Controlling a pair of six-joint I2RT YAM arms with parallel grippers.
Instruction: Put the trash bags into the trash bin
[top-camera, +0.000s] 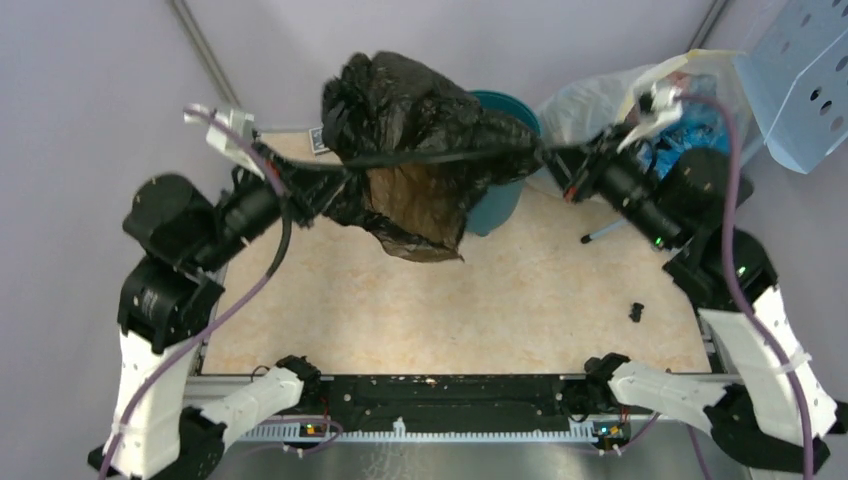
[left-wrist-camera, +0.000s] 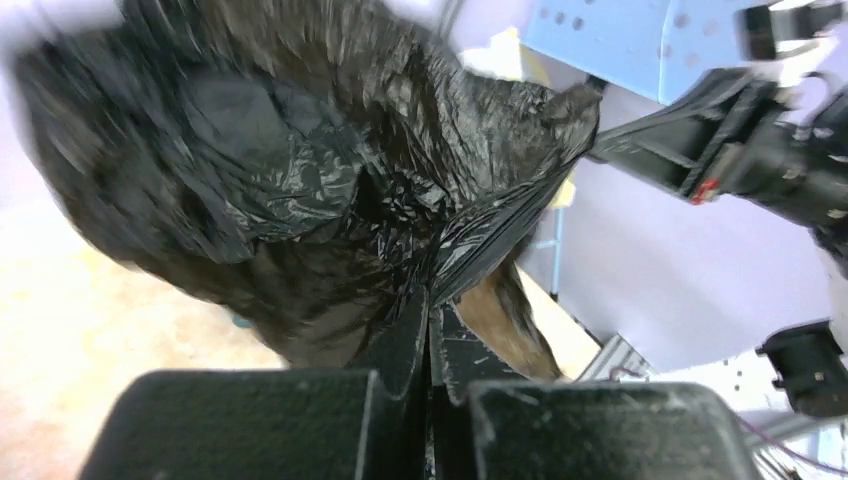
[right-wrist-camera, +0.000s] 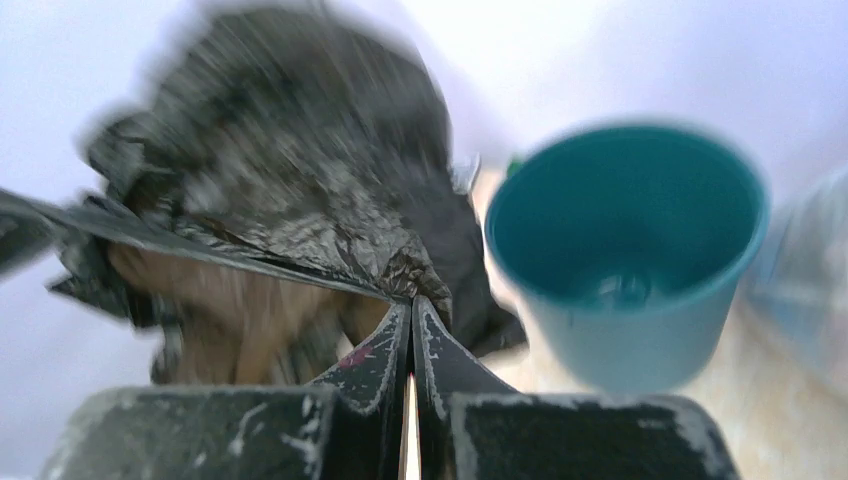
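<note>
Top external view: black trash bag (top-camera: 420, 120) is off the bench (top-camera: 450, 310), stretched taut in the air between both arms. It hangs just left of the teal bin (top-camera: 497, 207) and overlaps its rim from this angle. On the bag's left edge the left claw (top-camera: 318, 186) is clamped fully down; left wrist view shows plastic pinched between the closed fingers. Same on the other side: right claw (top-camera: 556, 160) is closed tight on the right edge, and right wrist view shows the film running straight into the tips. Bin is upright, with nothing obvious inside in right wrist view, though that view is blurred. Progress call: pickup and spread done, insertion not done; as far as I can tell no part of the bag is inside the bin. Remaining: carry the bag over the opening, lower or stuff it in, release both edges. Whitish sack (top-camera: 590, 105) sits just beside the bin on its right, not involved.
</note>
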